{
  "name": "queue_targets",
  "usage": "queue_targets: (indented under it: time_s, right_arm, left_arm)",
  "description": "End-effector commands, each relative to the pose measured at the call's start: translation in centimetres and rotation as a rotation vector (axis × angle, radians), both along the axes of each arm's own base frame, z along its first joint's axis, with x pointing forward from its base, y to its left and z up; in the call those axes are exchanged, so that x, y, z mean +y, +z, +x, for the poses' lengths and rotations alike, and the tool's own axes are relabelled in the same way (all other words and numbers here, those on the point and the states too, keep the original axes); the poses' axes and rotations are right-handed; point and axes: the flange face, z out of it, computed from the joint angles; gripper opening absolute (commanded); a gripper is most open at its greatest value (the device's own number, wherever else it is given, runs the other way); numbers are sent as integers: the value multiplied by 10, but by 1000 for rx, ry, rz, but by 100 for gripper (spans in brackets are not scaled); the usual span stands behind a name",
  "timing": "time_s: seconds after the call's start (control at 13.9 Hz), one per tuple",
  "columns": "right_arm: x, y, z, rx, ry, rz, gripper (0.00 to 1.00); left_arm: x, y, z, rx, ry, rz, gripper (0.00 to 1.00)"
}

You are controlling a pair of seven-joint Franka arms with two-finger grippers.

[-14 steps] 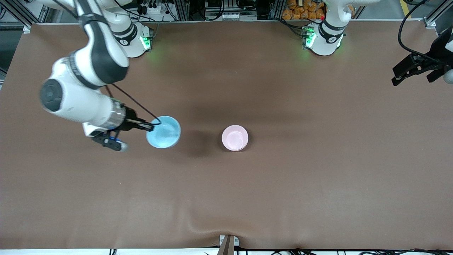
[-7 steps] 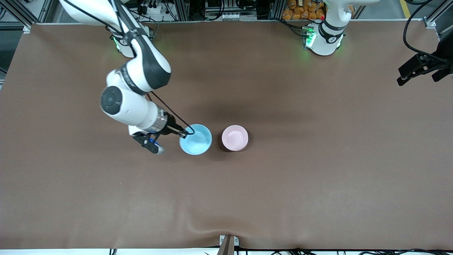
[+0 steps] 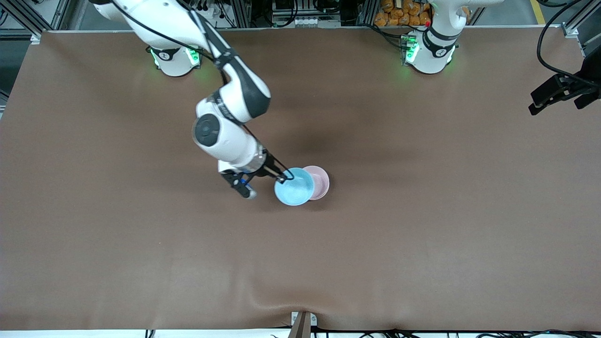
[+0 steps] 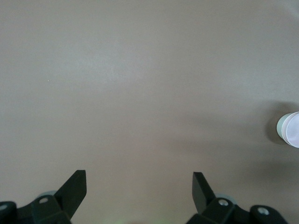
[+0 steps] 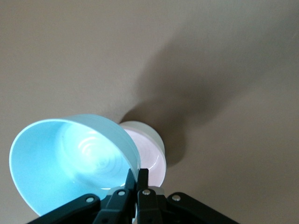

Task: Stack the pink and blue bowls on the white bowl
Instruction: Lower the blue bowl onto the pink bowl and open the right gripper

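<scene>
My right gripper (image 3: pixel 284 178) is shut on the rim of the light blue bowl (image 3: pixel 295 188) and holds it tilted in the air. The blue bowl partly covers the pink bowl (image 3: pixel 321 183), which stands at the middle of the table. In the right wrist view the fingers (image 5: pixel 138 175) pinch the blue bowl's (image 5: pixel 70 163) rim above the pink bowl (image 5: pixel 153 158). The pink bowl sits nested in the white bowl (image 5: pixel 140 128), of which only the outer wall shows. My left gripper (image 3: pixel 558 94) waits open and empty over the left arm's end of the table; its wrist view (image 4: pixel 138 185) shows bare table.
The brown table (image 3: pixel 422 234) carries nothing else. The nested bowls also show small at the edge of the left wrist view (image 4: pixel 290 130). A mount bracket (image 3: pixel 303 324) sits at the table's front edge.
My right arm has carried the blue bowl from the right arm's end toward the middle, and it now overlaps the pink bowl. The left gripper has barely moved.
</scene>
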Motion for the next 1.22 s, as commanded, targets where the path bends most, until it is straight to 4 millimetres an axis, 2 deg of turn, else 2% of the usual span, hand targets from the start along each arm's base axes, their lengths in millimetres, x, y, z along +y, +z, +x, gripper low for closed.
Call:
queue_targets:
  time_s: [0.0, 0.36, 0.5, 0.93, 1.0, 1.08, 1.15]
  right_arm:
    - [12, -12, -9, 16, -31, -1, 0]
    - [16, -39, -18, 47, -20, -26, 0]
    - [23, -46, -24, 41, -14, -25, 0]
    - [29, -50, -25, 21, -25, -14, 0]
    - [29, -50, -25, 22, -26, -14, 17]
    - [29, -50, -25, 23, -26, -15, 43]
    - [30, -49, -26, 21, -22, -15, 99]
  left_arm:
    - [1, 1, -4, -6, -17, -20, 100]
    - [-3, -1, -4, -1, -23, -19, 100]
    - [-4, -4, -4, 5, -24, -19, 100]
    - [-5, -6, -5, 10, -27, -19, 100]
    - [-5, -7, -5, 13, -27, -18, 100]
    - [-5, -7, -5, 13, -27, -18, 100]
    - [-5, -7, -5, 13, -27, -20, 100]
